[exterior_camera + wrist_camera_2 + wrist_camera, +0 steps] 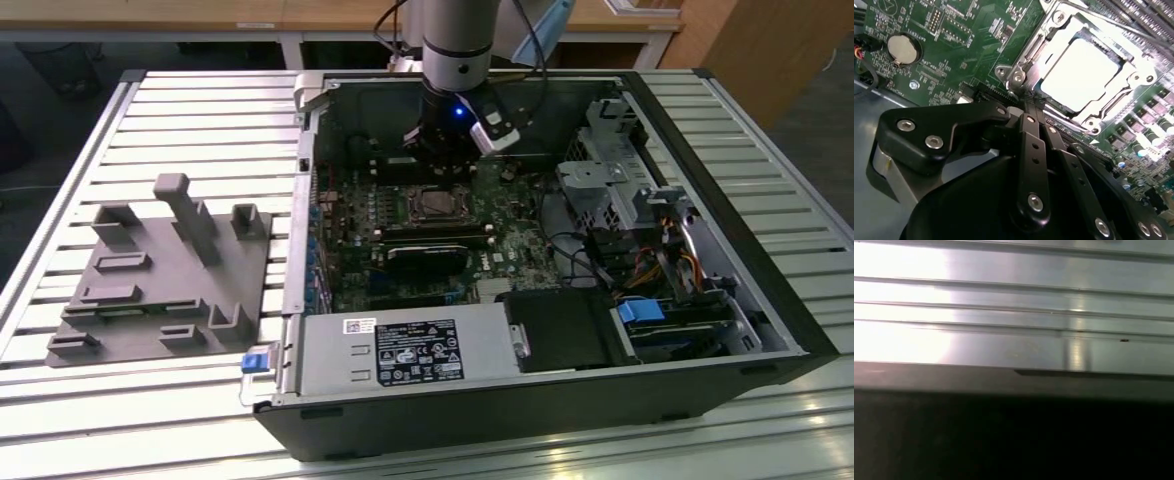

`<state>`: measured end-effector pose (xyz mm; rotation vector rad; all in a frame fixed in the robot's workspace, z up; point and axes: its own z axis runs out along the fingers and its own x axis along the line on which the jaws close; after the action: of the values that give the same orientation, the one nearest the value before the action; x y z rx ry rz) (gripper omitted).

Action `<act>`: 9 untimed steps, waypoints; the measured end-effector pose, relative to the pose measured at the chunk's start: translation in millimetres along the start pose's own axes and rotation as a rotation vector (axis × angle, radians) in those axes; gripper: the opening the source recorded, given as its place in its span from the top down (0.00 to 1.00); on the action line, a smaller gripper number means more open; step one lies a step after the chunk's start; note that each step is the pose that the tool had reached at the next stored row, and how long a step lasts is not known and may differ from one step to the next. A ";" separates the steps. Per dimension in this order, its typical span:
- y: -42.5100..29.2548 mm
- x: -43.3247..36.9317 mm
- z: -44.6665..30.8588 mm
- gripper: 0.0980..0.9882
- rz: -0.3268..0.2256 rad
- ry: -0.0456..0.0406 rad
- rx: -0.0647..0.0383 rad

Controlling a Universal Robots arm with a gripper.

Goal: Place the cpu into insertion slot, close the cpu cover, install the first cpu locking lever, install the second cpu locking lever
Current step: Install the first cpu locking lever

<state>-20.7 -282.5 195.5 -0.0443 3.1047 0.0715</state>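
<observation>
Slatted metal table (160,110) supports an open computer case (747,300). Cpu (1081,72) sits in the insertion slot (1126,65), cpu cover (1054,30) closed. Gripper (1026,102), fingers together, tips touch the cover's near corner, beside the chip.

The exterior view looks down from high and well back over the open computer case (534,250) on the slatted table (160,130). The second wrist view sits close behind the claw (1026,102), facing the motherboard (969,45) beyond it, shared with the exterior view. The first wrist view faces ribbed metal slats (1014,305) closely.
</observation>
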 end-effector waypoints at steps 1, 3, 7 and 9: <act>-0.1 0.1 0.1 0.99 0.000 -0.0001 -0.007; -0.2 0.2 -0.2 0.99 0.001 -0.0001 -0.015; 0.5 -0.4 -3.9 0.99 0.001 -0.0016 -0.019; 0.5 -0.4 -8.9 0.99 0.001 -0.0007 -0.017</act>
<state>-20.6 -282.5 204.4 -0.0438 3.1035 0.0980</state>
